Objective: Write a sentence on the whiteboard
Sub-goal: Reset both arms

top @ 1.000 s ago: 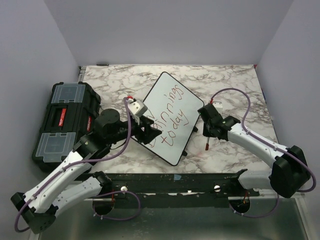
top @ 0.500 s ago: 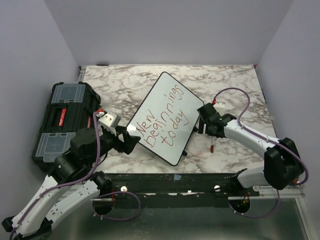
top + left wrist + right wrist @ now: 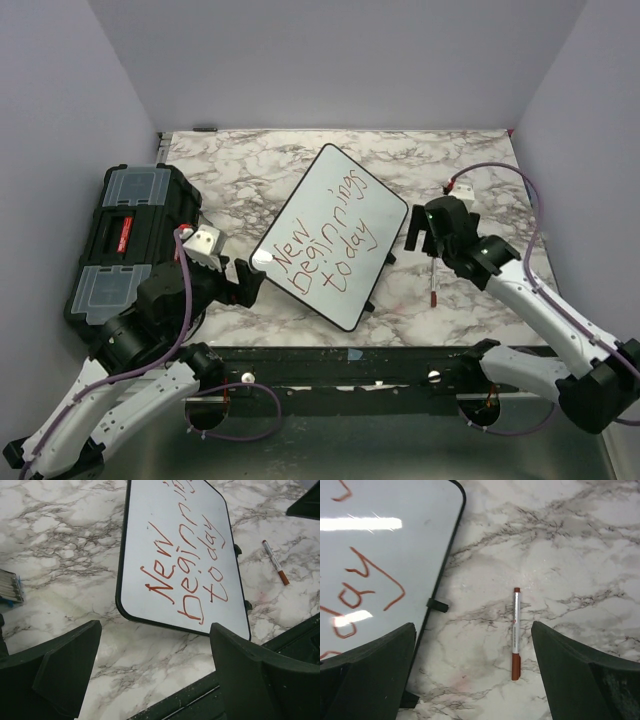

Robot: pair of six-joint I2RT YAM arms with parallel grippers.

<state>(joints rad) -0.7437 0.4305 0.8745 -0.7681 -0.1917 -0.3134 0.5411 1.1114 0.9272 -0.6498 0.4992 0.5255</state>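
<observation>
The whiteboard (image 3: pixel 310 195) lies tilted in the middle of the marble table, black-framed, with small feet. The sentence (image 3: pixel 328 240) in red reads "New Beginnings today" in three lines, and the left wrist view shows it clearly (image 3: pixel 185 575). My left gripper (image 3: pixel 248 278) hovers open just off the board's near left corner, holding nothing (image 3: pixel 155 630). My right gripper (image 3: pixel 418 232) stands open above the table beside the board's right edge (image 3: pixel 472 627). A red-capped marker (image 3: pixel 433 288) lies loose on the marble (image 3: pixel 515 630), between the right fingers in that view but below them.
A black toolbox (image 3: pixel 125 240) with clear lid compartments sits at the left edge of the table. A black rail (image 3: pixel 350 365) runs along the near edge by the arm bases. Grey walls close in the table at the back and sides.
The right gripper opened and let the marker go; it now lies on the table, and the right arm has pulled back. The left gripper drew back off the board and opened.
</observation>
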